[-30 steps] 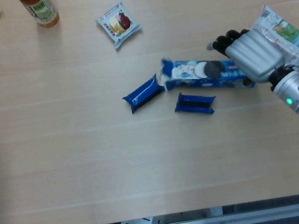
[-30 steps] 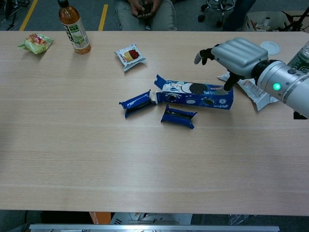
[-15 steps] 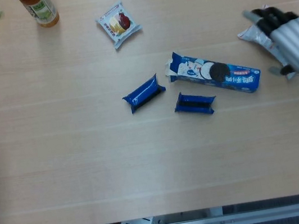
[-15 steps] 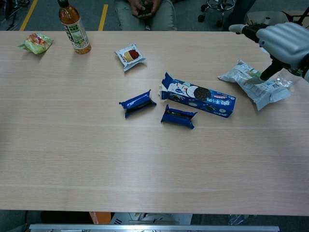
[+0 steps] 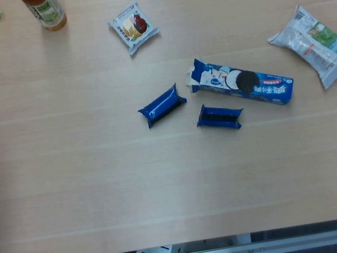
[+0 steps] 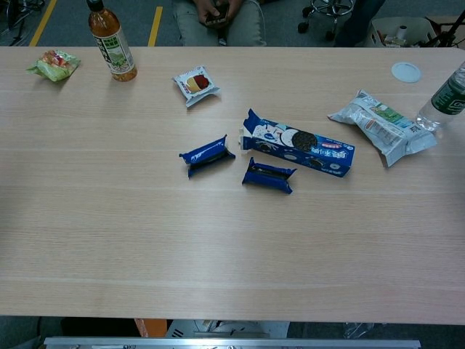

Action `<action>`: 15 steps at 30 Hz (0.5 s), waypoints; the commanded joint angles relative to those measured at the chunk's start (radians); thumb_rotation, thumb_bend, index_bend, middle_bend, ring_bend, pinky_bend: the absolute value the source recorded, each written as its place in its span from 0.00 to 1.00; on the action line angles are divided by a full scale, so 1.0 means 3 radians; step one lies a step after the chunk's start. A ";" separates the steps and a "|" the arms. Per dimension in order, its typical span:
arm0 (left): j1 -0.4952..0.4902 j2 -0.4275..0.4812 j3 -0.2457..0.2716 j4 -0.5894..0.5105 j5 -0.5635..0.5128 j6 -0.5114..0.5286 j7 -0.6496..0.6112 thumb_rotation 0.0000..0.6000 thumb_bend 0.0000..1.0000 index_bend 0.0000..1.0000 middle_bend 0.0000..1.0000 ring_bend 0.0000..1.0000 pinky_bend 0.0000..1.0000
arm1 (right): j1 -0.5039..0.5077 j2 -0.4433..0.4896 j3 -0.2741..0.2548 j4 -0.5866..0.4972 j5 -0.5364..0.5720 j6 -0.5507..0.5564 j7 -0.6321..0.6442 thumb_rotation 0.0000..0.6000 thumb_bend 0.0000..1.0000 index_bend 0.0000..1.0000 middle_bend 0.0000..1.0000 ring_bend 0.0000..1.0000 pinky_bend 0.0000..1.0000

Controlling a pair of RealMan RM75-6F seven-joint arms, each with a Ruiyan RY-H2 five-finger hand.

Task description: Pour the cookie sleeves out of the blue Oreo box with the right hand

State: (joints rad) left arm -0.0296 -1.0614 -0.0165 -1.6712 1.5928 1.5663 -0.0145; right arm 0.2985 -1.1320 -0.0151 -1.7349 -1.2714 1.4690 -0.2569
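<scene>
Done: two cookie sleeves lay outside blue Oreo box, flap open.
Left: prob nothing; box contents hidden.
Hands: neither visible, finger state unknowable.

your oreo box lies flat, open flap toward nine o'clock; two cookie sleeves rest nearby at seven o'clock.
</scene>
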 commanded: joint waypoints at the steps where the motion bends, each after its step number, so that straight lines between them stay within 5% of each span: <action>1: -0.0007 -0.0023 0.0021 -0.0032 0.0052 0.0010 0.0060 1.00 0.20 0.13 0.11 0.12 0.06 | -0.0202 0.0007 -0.0072 0.0057 -0.0121 0.0175 0.0148 1.00 0.03 0.09 0.21 0.13 0.32; 15: 0.0017 -0.0087 0.0037 -0.0056 0.0083 0.0073 0.0124 1.00 0.20 0.13 0.11 0.12 0.06 | -0.0636 0.0023 -0.0015 0.0258 -0.0302 0.0475 0.0576 1.00 0.03 0.10 0.21 0.13 0.32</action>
State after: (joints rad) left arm -0.0252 -1.0887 -0.0055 -1.6867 1.6192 1.5891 0.0213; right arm 0.1129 -1.1265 -0.0267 -1.6626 -1.3625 1.6089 -0.0894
